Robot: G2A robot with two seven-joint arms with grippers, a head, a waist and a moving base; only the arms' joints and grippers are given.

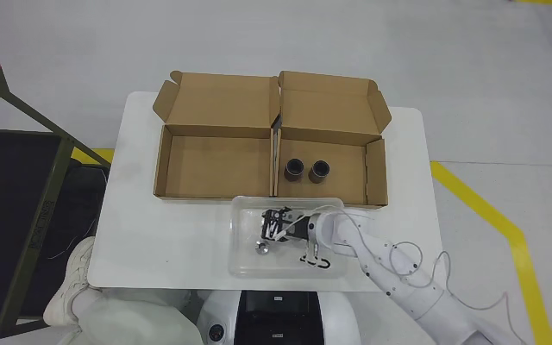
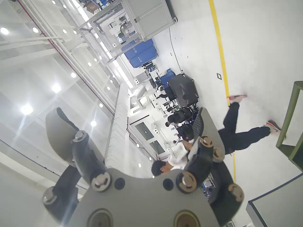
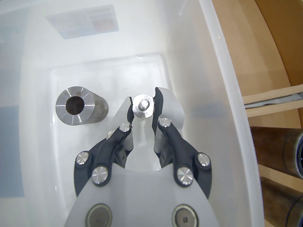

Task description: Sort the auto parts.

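The left hand (image 2: 130, 114) points out into the room, spread wide with nothing in it, and the left cardboard box (image 1: 216, 164) stands open on the surface (image 1: 129, 216), likely waiting for another kind of part. In the clear bin (image 1: 235, 259) a steel sleeve (image 3: 80, 108) stands on end. Just beside it the right hand (image 3: 143, 99) pinches a small flanged stud (image 3: 143, 106) by its rim, presumably to lift it out, while further right two dark bushings (image 1: 296, 169) sit together in the right box (image 1: 345, 151).
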